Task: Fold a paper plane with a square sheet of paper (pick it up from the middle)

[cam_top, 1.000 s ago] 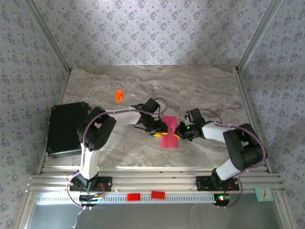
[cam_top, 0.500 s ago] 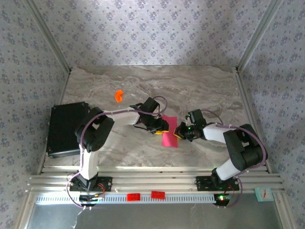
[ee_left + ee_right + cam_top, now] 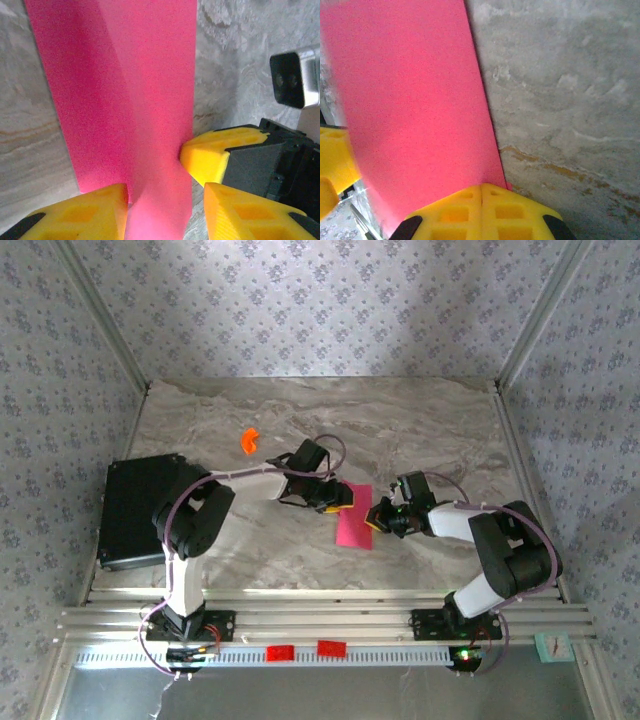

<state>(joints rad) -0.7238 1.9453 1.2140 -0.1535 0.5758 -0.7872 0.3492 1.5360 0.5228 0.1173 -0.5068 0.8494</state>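
Paper (image 3: 125, 75) lies inside parted left claw (image 3: 167, 212); shut right claw (image 3: 481, 200) seemingly pinches its edge.

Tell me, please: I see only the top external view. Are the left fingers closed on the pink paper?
Observer: No. In the left wrist view the left fingers stand apart, and the pink paper runs between them.
Operator: And the right fingers?
Observer: The right fingers are shut together, with their tip at one long edge of the paper. I cannot tell whether they pinch it.
Operator: Is the paper folded?
Observer: Yes. A crease runs along its length in the left wrist view.
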